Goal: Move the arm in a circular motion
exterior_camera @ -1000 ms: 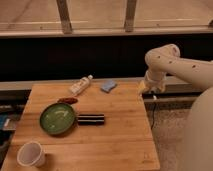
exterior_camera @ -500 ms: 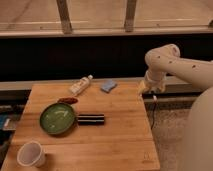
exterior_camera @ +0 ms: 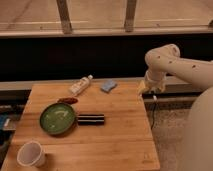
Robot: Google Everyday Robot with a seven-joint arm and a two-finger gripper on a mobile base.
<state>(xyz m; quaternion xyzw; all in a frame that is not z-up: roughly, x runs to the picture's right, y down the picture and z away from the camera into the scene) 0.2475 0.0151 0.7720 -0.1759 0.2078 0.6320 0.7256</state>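
Cream-white arm (exterior_camera: 172, 62) comes in from the right, elbow bent, hanging over the wooden table's (exterior_camera: 120, 140) far right corner. Yellowish-tan gripper (exterior_camera: 145, 88) sits at that corner, holding nothing visible; it is mostly open. On the table: blue sponge (exterior_camera: 108, 86), white bottle (exterior_camera: 80, 85), green pan with a black handle, white cup (exterior_camera: 31, 153) at the near left.

a robot test spot in an office-like building — plain wooden counter (exterior_camera: 115, 137) against a dark low wall (exterior_camera: 75, 57) under tall metal-framed windows (exterior_camera: 95, 12), speckled floor (exterior_camera: 172, 125), a cream arm (exterior_camera: 182, 62) with its end effector (exterior_camera: 145, 89) at the counter's far right corner.
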